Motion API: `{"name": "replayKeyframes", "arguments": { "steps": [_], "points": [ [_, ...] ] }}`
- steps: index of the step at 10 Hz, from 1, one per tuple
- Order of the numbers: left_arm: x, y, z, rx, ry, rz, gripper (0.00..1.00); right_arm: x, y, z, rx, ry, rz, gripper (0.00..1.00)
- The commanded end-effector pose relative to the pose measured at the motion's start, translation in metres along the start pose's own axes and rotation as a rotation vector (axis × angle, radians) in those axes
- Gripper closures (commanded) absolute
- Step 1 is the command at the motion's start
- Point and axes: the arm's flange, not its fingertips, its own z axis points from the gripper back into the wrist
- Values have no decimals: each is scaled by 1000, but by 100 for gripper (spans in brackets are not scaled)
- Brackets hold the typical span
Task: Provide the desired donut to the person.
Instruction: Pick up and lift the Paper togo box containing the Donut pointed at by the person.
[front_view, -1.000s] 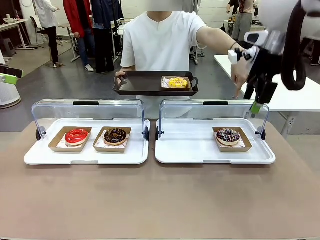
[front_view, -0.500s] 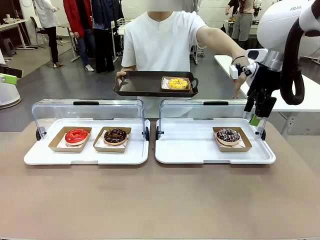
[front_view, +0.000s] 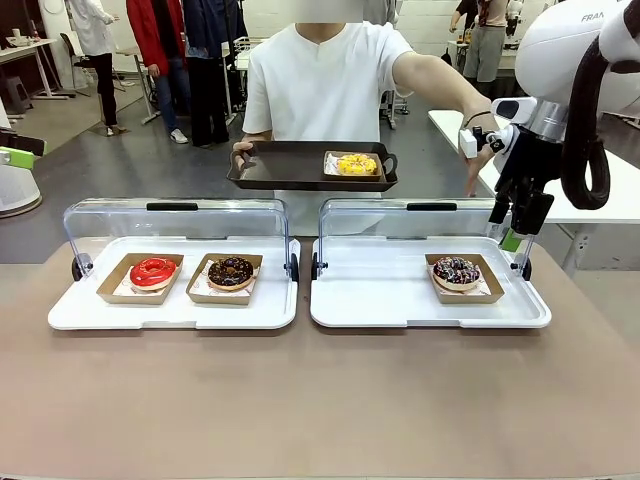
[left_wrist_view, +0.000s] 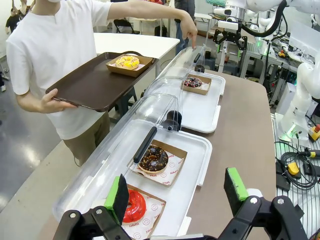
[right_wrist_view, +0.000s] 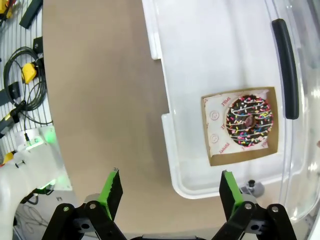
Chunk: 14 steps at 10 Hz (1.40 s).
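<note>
The person (front_view: 325, 85) holds a dark tray (front_view: 285, 166) bearing a yellow donut (front_view: 356, 164) in a card tray. The other hand (front_view: 480, 155) points down over the right case. A sprinkled chocolate donut (front_view: 456, 271) lies in that case (front_view: 380, 290). My right gripper (front_view: 511, 232) hangs open just behind the case's right end, beside the pointing hand. Looking straight down, my right gripper (right_wrist_view: 171, 189) has the sprinkled donut (right_wrist_view: 249, 121) ahead and to one side. My left gripper (left_wrist_view: 176, 189) is open and holds nothing, well out to the left of the left case.
The left case (front_view: 172, 310) holds a red donut (front_view: 152, 271) and a chocolate donut (front_view: 231, 271). Both clear lids (front_view: 175, 225) stand raised at the far side, the right lid's black handle (right_wrist_view: 285, 67) near the sprinkled donut. Bare tabletop (front_view: 320, 400) lies in front of the cases. Bystanders stand far behind.
My right arm has come down and settled, bringing the open gripper lower behind the right case. The person's pointing hand and tray have barely moved.
</note>
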Motion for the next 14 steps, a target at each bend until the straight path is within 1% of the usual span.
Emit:
{"name": "replayKeyframes", "arguments": {
  "steps": [1,3,4,6,9,12,14],
  "points": [
    [1,-1,1,0,-10,-2,0,2,5,-8,-33,11,24,0],
    [1,-1,1,0,-10,-2,0,4,13,-27,-143,14,26,0],
    [1,-1,1,0,-10,-2,0,5,18,-41,-164,33,34,0],
    [1,-1,1,0,-10,-2,0,2,27,-64,-157,53,66,0],
    [1,-1,1,0,-10,-2,0,-10,27,-89,-183,41,99,0],
    [1,-1,1,0,-10,-2,0,-22,12,-120,-150,59,80,0],
    [1,-1,1,0,-10,-2,0,-28,2,-132,-133,52,69,0]
  ]
}}
